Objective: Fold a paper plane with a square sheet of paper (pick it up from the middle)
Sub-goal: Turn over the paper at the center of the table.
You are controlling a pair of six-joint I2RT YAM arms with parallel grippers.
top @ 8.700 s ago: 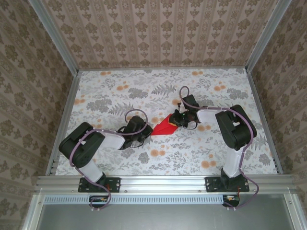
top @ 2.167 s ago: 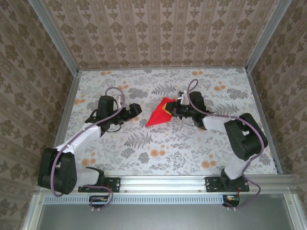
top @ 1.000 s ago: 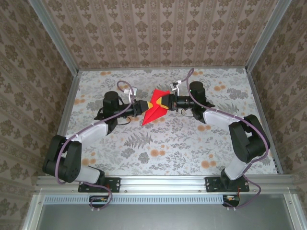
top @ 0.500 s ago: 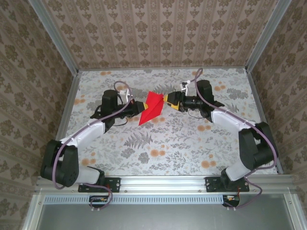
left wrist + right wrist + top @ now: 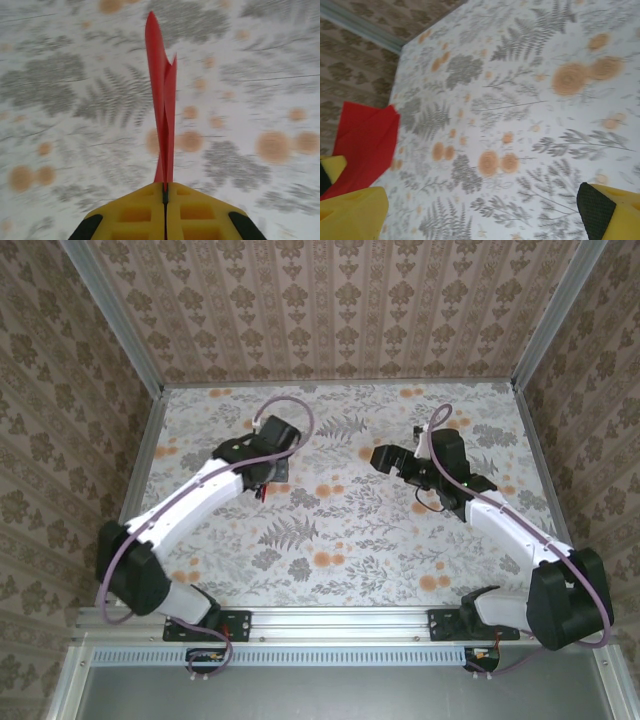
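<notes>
The right gripper [image 5: 480, 210] has let go and drawn back with its jaws spread, leaving the folded red paper [image 5: 162, 100] pinched on edge in the left gripper [image 5: 165, 189] above the counter [image 5: 350, 530], so the handover looks complete.

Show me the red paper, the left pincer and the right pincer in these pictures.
red paper [image 5: 164, 100], left wrist view, middle of the folded sheet
left pincer [image 5: 165, 187], left wrist view, where its tips meet
right pincer [image 5: 384, 457], top view, between its open tips
</notes>
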